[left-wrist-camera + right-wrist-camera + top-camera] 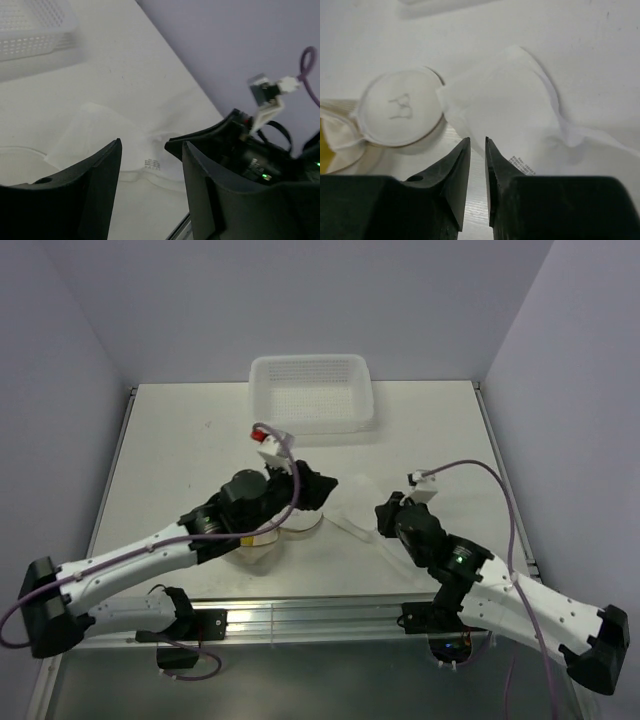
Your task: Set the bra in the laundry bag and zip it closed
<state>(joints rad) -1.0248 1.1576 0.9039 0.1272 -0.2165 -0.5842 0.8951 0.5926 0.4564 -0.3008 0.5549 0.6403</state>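
The left arm stretches high across the table, left gripper (145, 147) jaws apart over a rumpled white cloth (352, 516). The right gripper (477, 141) reaches over the cloth from 4 o'clock, jaws almost together; they do not pinch it. At the cloth's 9 o'clock sits the round white mesh laundry bag (402, 107), with a sliver of the mustard-yellow fabric bra (323, 150) showing inside.

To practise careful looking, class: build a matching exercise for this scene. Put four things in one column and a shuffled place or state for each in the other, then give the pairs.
Things
1 perforated plastic basket
2 laundry bag
3 white cloth
4 left gripper

Places or states
a jaws wide apart
b at the far edge of the table
c lid bears a small dark mark
d lying beside the bag's lid

Pairs: 1-b, 2-c, 3-d, 4-a
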